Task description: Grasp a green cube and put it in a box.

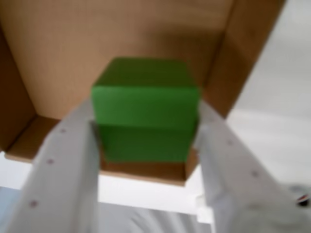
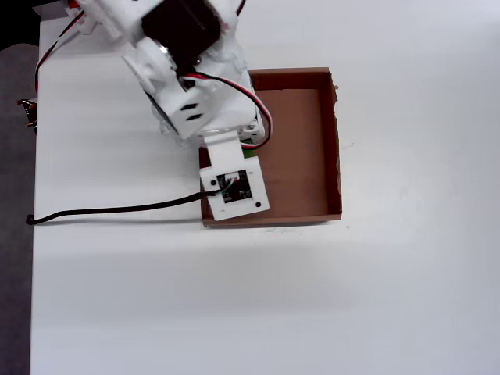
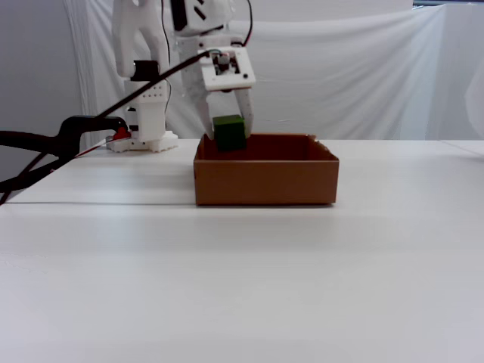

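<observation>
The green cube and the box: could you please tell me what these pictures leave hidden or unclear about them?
- Overhead view: the green cube shows only as a sliver; the arm covers it and part of the box.
- Fixed view: the box's floor is hidden behind its near wall.
- Wrist view: blurred; the gripper fingers hide the cube's sides, and the box runs off the frame.

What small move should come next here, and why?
Probably lower slightly and open the tool: it holds the green cube between its fingers at about rim height over the box, with box floor behind it in the wrist view.
</observation>
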Available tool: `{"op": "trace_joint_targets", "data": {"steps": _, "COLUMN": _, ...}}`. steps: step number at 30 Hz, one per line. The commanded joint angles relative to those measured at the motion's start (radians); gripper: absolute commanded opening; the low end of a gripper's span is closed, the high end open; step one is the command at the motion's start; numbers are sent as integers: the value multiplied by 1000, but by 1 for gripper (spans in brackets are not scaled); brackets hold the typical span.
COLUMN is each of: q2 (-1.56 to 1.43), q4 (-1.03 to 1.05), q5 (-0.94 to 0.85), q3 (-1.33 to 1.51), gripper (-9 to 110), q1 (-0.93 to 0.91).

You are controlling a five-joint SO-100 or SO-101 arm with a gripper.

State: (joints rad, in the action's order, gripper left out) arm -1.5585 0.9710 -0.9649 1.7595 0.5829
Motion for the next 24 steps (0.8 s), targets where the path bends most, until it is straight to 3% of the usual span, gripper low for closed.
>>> {"op": "trace_joint_targets", "data": {"steps": 1, "q2": 44, "q4": -21, "q5": 15, "q3": -80, "gripper": 15, "q1": 41}}
{"op": "trace_joint_targets", "data": {"steps": 16, "q2": 189, "q4": -46, "q5": 64, "q3": -110, "gripper": 15, "q1": 117}}
{"op": "trace_joint_targets", "data": {"steps": 24, "q2": 146, "q4": -67, "q5": 66, "q3": -86, "gripper": 21, "q1": 84}}
